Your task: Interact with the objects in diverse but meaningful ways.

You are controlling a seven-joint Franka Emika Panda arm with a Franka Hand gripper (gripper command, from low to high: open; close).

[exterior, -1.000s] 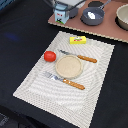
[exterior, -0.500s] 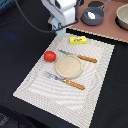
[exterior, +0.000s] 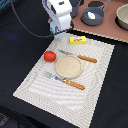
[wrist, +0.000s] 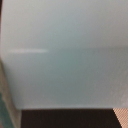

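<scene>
the arm has swung down from the far edge and its gripper [exterior: 59, 31] now hangs over the placemat's [exterior: 95, 75] far corner. it is partly open, closed on something it holds; a pale blue surface [wrist: 65, 55] fills the wrist view. the red tomato [exterior: 49, 56] sits at nine o'clock from the round beige plate [exterior: 68, 66], the flat yellow packet [exterior: 77, 40] at twelve.

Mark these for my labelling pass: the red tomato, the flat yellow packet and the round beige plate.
Red tomato [exterior: 49, 56], exterior view, middle of its body.
Flat yellow packet [exterior: 77, 40], exterior view, centre of its top face.
Round beige plate [exterior: 68, 66], exterior view, bare centre.
</scene>
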